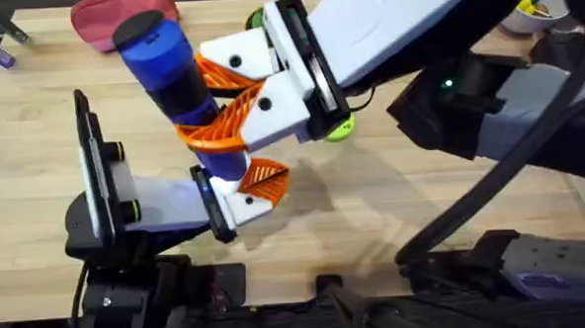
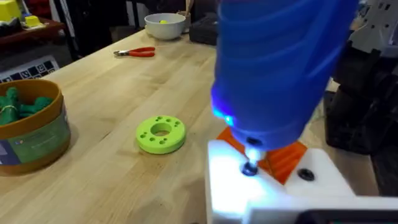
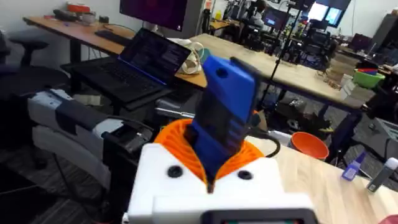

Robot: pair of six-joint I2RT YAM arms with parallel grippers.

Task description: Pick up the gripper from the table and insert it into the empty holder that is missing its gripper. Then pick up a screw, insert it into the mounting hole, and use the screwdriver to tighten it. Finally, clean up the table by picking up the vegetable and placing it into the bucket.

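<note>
Overhead view: right gripper (image 1: 232, 99), its white fingers with orange ribbed pads clamped around the blue cylindrical power screwdriver (image 1: 175, 78), which stands tilted over the left gripper (image 1: 259, 185).
Left gripper: cannot tell how far open.
Left wrist view: screwdriver's thin metal bit meets a dark screw (image 2: 250, 168) in the white blocky holder (image 2: 273, 190); ochre-rimmed bucket (image 2: 30, 127) holds dark green pieces.
Right wrist view: screwdriver between the two pads.
</note>
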